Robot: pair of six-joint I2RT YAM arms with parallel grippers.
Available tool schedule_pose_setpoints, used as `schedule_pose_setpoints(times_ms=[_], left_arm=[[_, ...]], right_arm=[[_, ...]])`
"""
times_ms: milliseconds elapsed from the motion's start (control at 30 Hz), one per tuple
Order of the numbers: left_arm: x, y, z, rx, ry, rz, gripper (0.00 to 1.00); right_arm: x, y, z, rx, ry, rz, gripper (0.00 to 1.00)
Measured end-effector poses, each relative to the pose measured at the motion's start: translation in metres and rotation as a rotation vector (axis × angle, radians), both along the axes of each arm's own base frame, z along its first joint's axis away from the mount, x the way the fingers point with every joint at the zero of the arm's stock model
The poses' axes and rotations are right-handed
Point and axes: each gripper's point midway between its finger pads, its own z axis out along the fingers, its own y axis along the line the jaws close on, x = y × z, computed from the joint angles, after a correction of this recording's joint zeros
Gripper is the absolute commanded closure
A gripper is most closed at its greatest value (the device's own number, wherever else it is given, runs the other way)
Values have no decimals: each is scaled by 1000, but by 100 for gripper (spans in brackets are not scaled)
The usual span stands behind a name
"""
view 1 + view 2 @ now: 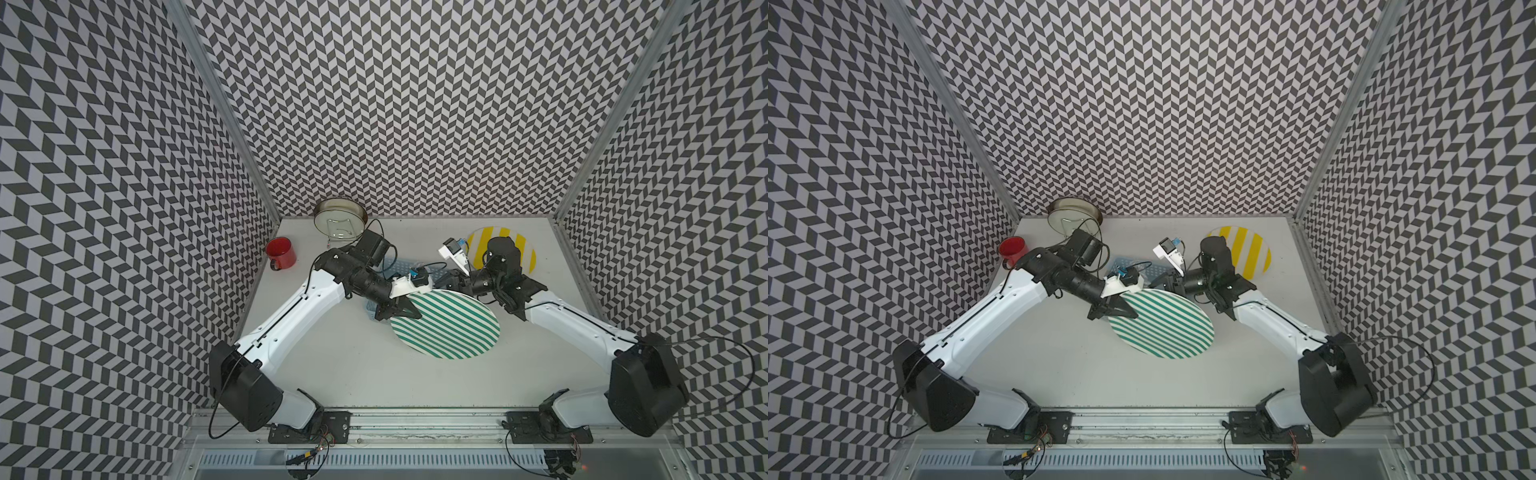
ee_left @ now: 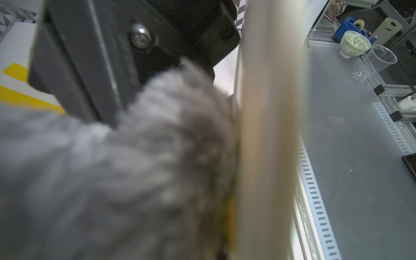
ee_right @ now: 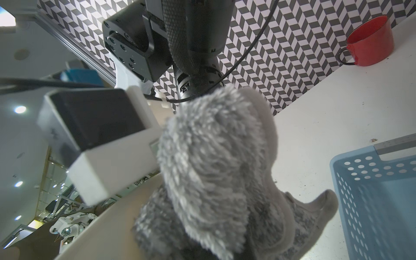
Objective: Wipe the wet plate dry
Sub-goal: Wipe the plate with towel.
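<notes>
A round plate with green and white stripes (image 1: 451,328) (image 1: 1167,328) hangs tilted above the table in both top views. My left gripper (image 1: 405,311) (image 1: 1120,311) is shut on its left rim. In the left wrist view the plate (image 2: 265,135) shows edge-on and blurred. A fluffy grey cloth (image 3: 213,168) (image 2: 135,168) is bunched in my right gripper (image 1: 445,281), which is shut on it behind the plate's far rim. The cloth presses against the plate's plain beige side (image 3: 108,229). In the top views the plate and the arms hide the cloth.
A yellow-striped plate (image 1: 521,249) lies at the back right, partly under my right arm. A red mug (image 1: 281,252) (image 3: 369,42) stands at the left wall. A metal pan with a glass lid (image 1: 340,220) sits at the back. A blue perforated basket (image 1: 395,266) (image 3: 378,202) rests under both wrists.
</notes>
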Motion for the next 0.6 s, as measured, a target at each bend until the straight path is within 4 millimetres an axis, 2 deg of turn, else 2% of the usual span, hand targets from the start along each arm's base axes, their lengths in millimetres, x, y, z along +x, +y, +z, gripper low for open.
schedule_pose_setpoints(times_ms=[300, 600], left_arm=[[12, 18, -3, 11, -6, 33, 100], [19, 34, -5, 26, -7, 62, 100]], right_arm=[[11, -17, 3, 8, 1, -75, 100], [16, -29, 16, 32, -31, -121, 100]])
